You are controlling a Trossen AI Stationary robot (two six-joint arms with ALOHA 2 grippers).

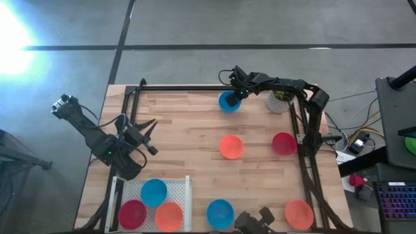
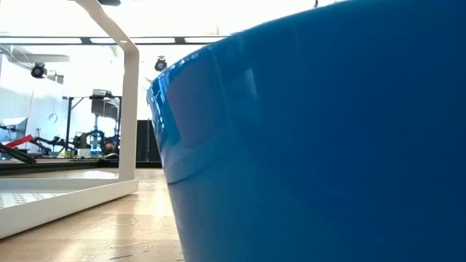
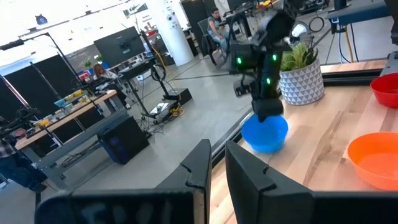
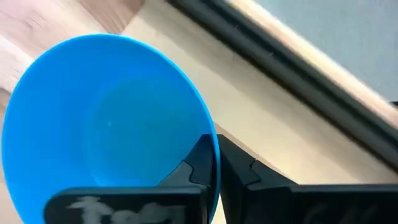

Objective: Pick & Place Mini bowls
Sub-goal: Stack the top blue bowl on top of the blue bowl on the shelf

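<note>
**Right gripper pinches the rim of a blue bowl at the far table edge**

Pale wooden planks form the tabletop (image 1: 195, 130), framed by a black metal rail, with grey concrete floor around it. Beyond, the left wrist view shows a workshop with desks, monitors and a seated person far off.

At the far edge, the right gripper (image 4: 217, 163) has its two dark fingers closed on the rim of a small round blue plastic bowl (image 1: 228, 102), one finger inside, one outside. A rim pinch suits a thin-walled bowl, which likely lifts easily. Just beside that gripper stands a white patterned pot with a green plant (image 1: 280, 101).

Nearer the table's middle, well apart from the gripper, sit an orange bowl (image 1: 231, 147) and a red bowl (image 1: 284, 143). Along the near edge are another blue bowl (image 1: 220, 213) and an orange bowl (image 1: 299, 214).

A white tray (image 1: 188, 188) at the near-left corner holds three bowls, blue, red and orange, so it seems the drop-off place.

The left gripper (image 3: 217, 163) waits high above the table's left side, beyond the tray, fingers slightly parted, holding nothing.
</note>
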